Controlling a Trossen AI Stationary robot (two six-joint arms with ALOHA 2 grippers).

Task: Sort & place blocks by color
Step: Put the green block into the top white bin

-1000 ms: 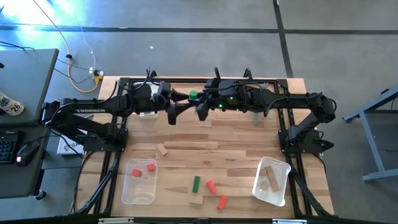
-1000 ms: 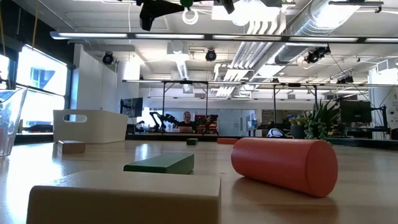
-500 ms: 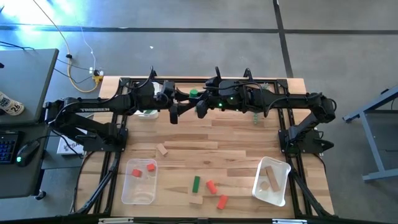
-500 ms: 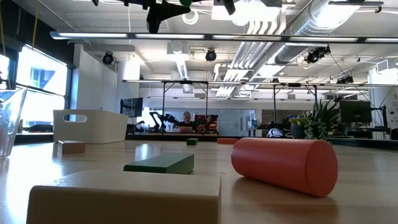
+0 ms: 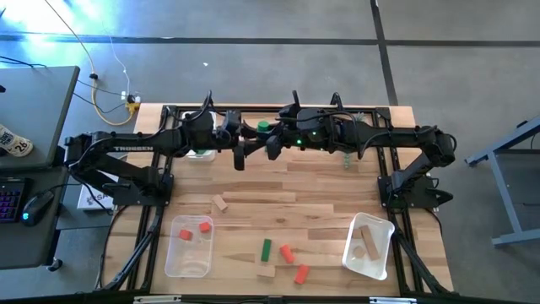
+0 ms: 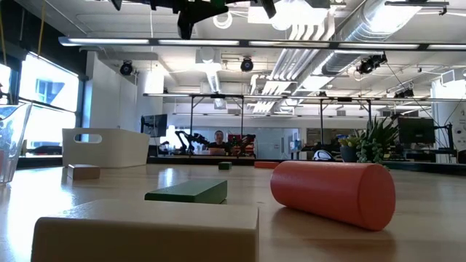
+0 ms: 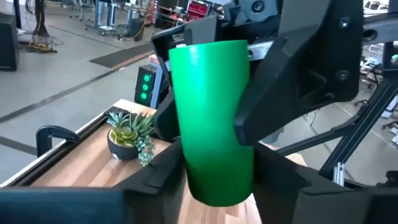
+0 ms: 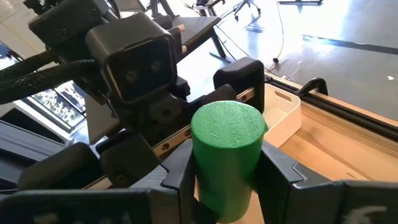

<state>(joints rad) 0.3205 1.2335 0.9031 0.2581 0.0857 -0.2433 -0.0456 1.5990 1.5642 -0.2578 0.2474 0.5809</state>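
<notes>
Right gripper (image 8: pixel 227 180) is clamped on a green cylinder block (image 8: pixel 225 155), fingers on opposite sides of its round wall, one flat end facing up. Left gripper (image 7: pixel 217 168) sits w/ its fingers either side of the same cylinder (image 7: pixel 212 118); they look near the wall, but contact can't be confirmed, so it's partly closed at most. Looks like a mid-air handover, both arms raised above the back of the worktop (image 5: pixel 329 190).

Handling, as judged: cylinder looks like painted wood, so stiff, light, not fragile. Smooth curved wall means it could roll or twist in a 2-finger pinch; best hold is across the diameter near mid-length, or flat end to flat end.

Further out: clear tray (image 5: pixel 187 247) w/ red blocks (image 5: pixel 205 225) on the left, second tray (image 5: pixel 369 245) w/ tan blocks on the right. Between them, loose on the wood: a green bar (image 5: pixel 266 249), red cylinders (image 5: pixel 286 253), tan pieces (image 5: pixel 221 203).
</notes>
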